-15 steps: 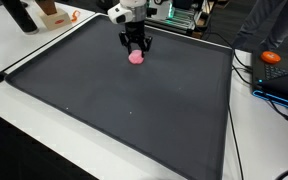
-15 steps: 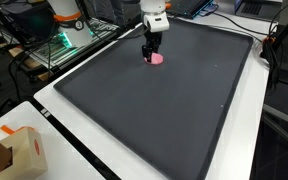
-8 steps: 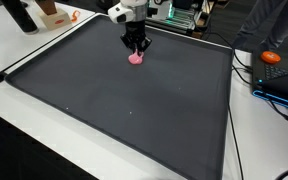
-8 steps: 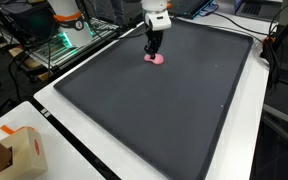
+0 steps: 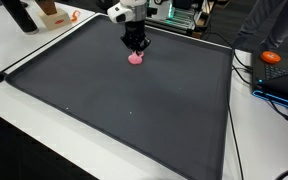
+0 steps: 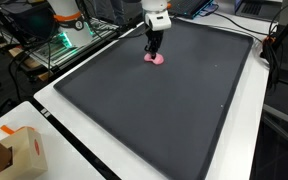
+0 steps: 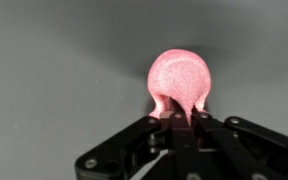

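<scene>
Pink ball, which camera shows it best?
The wrist view: the pink ball sits large and sharp, its middle pinched in the shut gripper. In both exterior views it is only a small pink spot on the black mat, under the gripper.

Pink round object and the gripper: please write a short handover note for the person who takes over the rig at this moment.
Gripper: shut on the middle of the pink round soft-looking object, as the wrist view shows.
Place: in both exterior views the object rests on the dark grey mat, near one edge, with the gripper directly above it.
Done: approach and pinch.
Left: not yet lifted. Raise it slowly, because the grip holds only the middle and may slip.
</scene>
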You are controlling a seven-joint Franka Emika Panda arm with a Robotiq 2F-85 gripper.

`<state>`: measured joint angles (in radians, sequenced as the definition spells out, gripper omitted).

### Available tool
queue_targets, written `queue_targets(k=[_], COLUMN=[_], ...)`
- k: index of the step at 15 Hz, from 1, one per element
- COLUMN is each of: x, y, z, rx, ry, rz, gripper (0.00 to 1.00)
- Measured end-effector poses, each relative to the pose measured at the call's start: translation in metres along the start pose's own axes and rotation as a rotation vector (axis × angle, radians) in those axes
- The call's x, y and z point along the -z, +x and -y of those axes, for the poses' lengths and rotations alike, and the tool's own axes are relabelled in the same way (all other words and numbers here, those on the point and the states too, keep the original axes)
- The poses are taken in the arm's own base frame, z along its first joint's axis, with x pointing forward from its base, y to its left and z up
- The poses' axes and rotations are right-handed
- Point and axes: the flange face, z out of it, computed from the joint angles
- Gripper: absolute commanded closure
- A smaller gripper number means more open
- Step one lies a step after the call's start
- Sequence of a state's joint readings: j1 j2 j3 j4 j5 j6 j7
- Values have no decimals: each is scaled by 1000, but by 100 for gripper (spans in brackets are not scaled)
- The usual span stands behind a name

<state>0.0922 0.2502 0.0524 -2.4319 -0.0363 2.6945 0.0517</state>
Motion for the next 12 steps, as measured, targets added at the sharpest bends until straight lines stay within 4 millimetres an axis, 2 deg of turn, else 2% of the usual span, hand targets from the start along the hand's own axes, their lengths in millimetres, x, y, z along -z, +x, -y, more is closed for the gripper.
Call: queue_targets(k=[1, 2, 3, 8, 12], x=[0, 0, 0, 5, 23], y=[0, 0, 0, 4, 14], z=[0, 0, 0, -1, -3], rx=[0, -1, -1, -5, -28], ry=[0, 0, 0, 0, 9], rz=[0, 0, 0, -8, -17], gripper=[99, 71, 70, 30, 1])
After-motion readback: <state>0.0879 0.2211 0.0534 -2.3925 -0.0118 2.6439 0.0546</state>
